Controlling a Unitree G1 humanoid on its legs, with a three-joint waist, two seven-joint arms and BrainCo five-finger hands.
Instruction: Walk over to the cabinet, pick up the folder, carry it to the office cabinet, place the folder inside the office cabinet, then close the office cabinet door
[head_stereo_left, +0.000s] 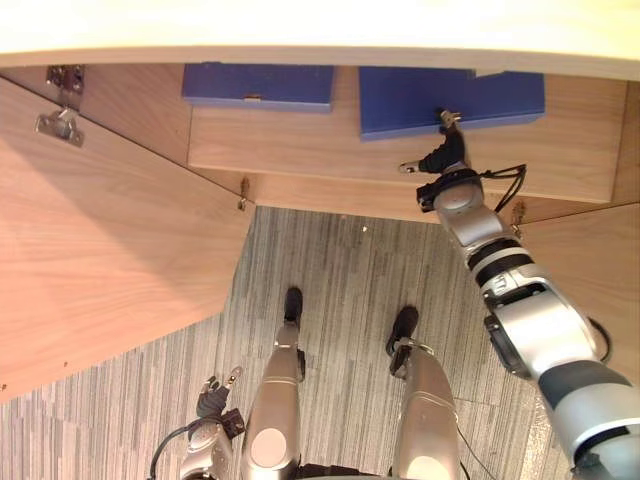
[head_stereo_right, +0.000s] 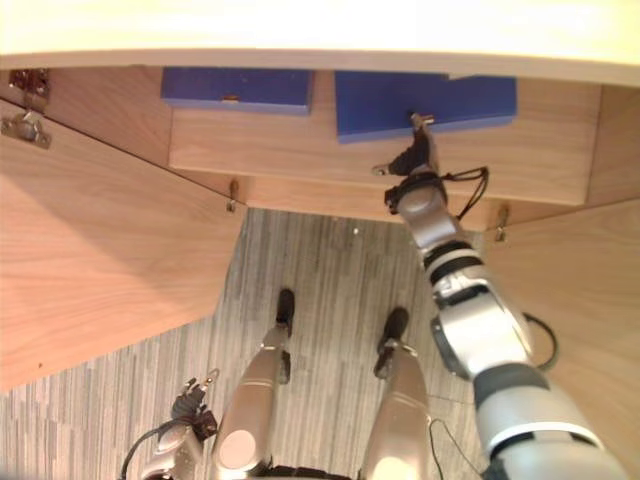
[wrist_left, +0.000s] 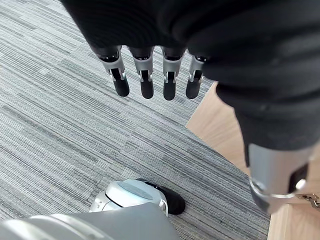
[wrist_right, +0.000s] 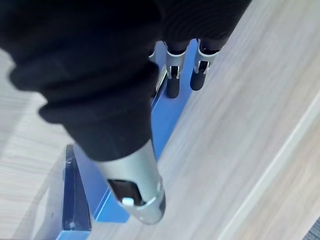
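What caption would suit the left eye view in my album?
Right hand open at the right blue folder on the cabinet shelf; left hand hangs open above the carpet.

Left folder (head_stereo_left: 258, 85) lies beside right folder (head_stereo_left: 400, 100) on the cabinet shelf (head_stereo_left: 330, 150) — right hand (head_stereo_left: 445, 150) at the latter's front edge (door (head_stereo_left: 100, 250) leftward).

The place looked like an office. A storage cabinet (head_stereo_left: 300, 140) in pale wood veneer stood open. On its shelf lay two flat files: a blue folder (head_stereo_left: 400, 105) right at the fingertips of the right hand (head_stereo_left: 445, 155), and a second blue folder (head_stereo_left: 258, 85) well off to that hand's left. Farther left again, a cabinet door (head_stereo_left: 100, 250) hung wide open with a metal hinge (head_stereo_left: 58, 125) at its edge. Below the hand, the floor was short grey striped carpet (head_stereo_left: 330, 290).
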